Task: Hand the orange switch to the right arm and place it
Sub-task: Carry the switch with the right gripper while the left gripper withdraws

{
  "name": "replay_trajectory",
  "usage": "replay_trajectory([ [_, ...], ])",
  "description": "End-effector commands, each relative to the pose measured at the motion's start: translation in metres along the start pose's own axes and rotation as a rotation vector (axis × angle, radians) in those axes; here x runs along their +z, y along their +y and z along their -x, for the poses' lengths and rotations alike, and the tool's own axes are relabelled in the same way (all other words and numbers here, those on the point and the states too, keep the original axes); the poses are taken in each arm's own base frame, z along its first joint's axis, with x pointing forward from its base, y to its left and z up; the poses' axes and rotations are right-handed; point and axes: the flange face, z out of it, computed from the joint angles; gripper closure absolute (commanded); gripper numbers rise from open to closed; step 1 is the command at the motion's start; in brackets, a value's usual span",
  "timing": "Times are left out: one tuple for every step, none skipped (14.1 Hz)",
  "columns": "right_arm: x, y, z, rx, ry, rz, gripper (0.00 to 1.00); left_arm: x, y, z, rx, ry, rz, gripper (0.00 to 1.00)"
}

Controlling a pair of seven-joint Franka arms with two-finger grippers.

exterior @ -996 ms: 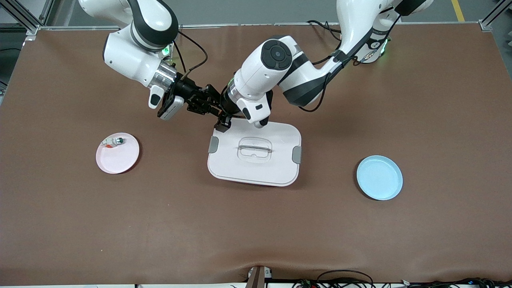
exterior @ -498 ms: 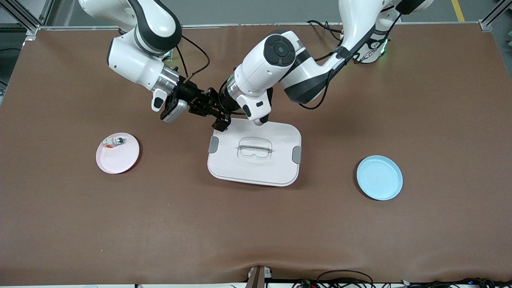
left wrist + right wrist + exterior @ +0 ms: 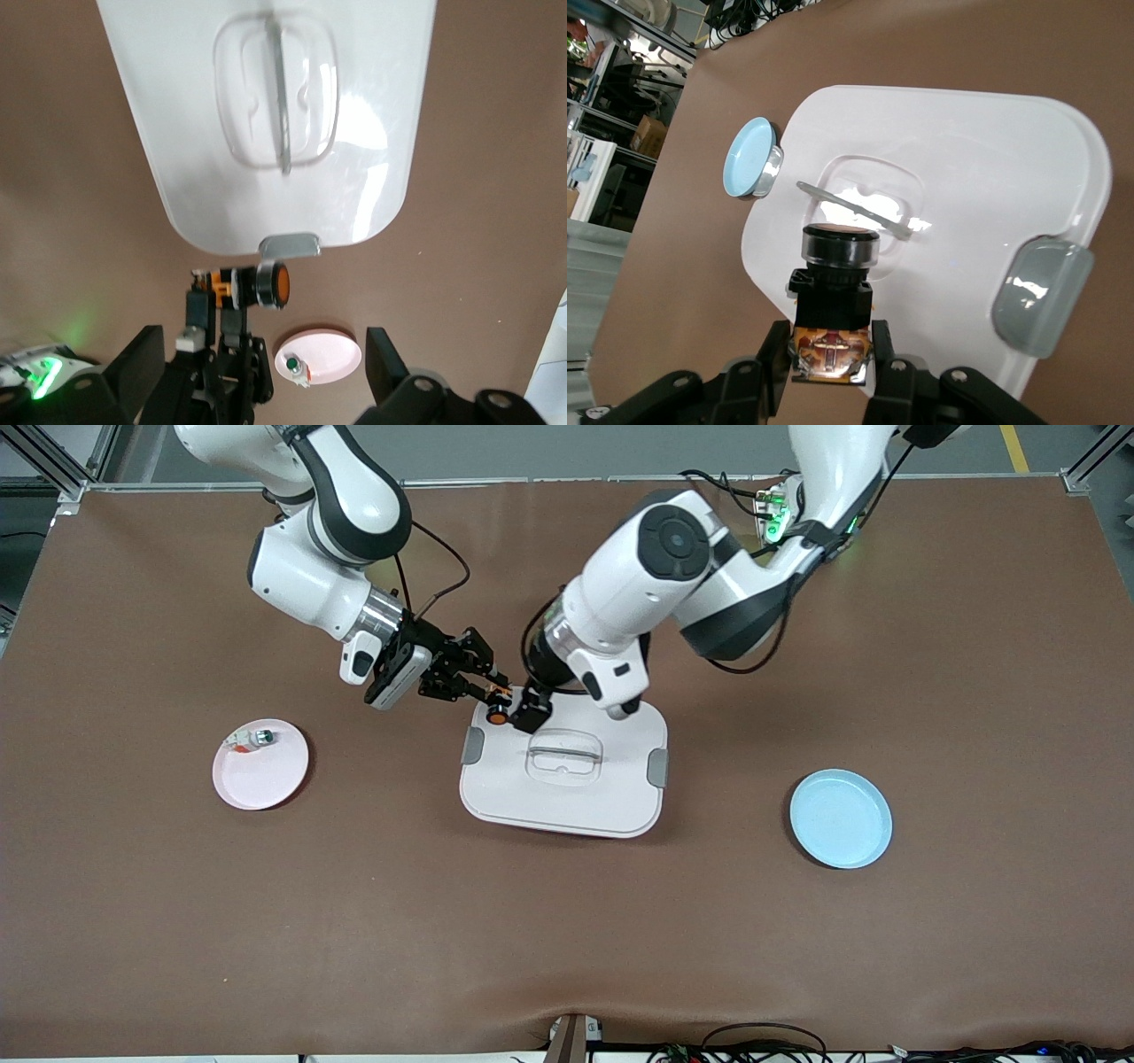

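The right gripper is gripping the switch by its rear end over the lid's corner on the left arm's side, its fingertips partly cut off in the right wrist view. The left gripper is hanging wide open just beside the switch, its fingers clear of it. A whitish piece is lying on the pink plate, too small to make out.

We see both grippers crowded over one corner of the white lidded box: the right gripper holding the orange switch, the left gripper just beside it. Bare table lies toward the pink plate and blue plate.
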Motion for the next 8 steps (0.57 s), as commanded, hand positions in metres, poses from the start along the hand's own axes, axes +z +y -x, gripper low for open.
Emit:
replay_trajectory([
  [-0.011, 0.013, -0.009, -0.127, -0.033, 0.06, 1.0, -0.044, 0.006, -0.027, 0.083, 0.044, -0.001, 0.0],
  [-0.016, 0.019, -0.013, -0.181, -0.058, 0.091, 1.0, -0.059, 0.008, -0.038, 0.13, 0.069, -0.002, 0.0],
  [-0.021, 0.025, -0.016, -0.223, -0.082, 0.116, 1.0, -0.073, 0.011, -0.053, 0.185, 0.102, -0.003, 0.0],
  [-0.027, 0.033, -0.019, -0.266, -0.115, 0.139, 1.0, -0.087, 0.012, -0.065, 0.243, 0.141, -0.007, 0.0],
  [-0.034, 0.042, -0.023, -0.313, -0.156, 0.165, 1.0, -0.101, 0.014, -0.079, 0.309, 0.18, -0.012, 0.0],
  [-0.044, 0.054, -0.025, -0.355, -0.201, 0.197, 1.0, -0.116, 0.017, -0.098, 0.366, 0.218, -0.02, 0.0],
  [-0.053, 0.065, -0.026, -0.407, -0.26, 0.231, 1.0, -0.134, 0.019, -0.116, 0.425, 0.247, -0.028, 0.0],
  [-0.062, 0.075, -0.026, -0.472, -0.333, 0.273, 1.0, -0.149, 0.023, -0.139, 0.484, 0.262, -0.038, 0.0],
])
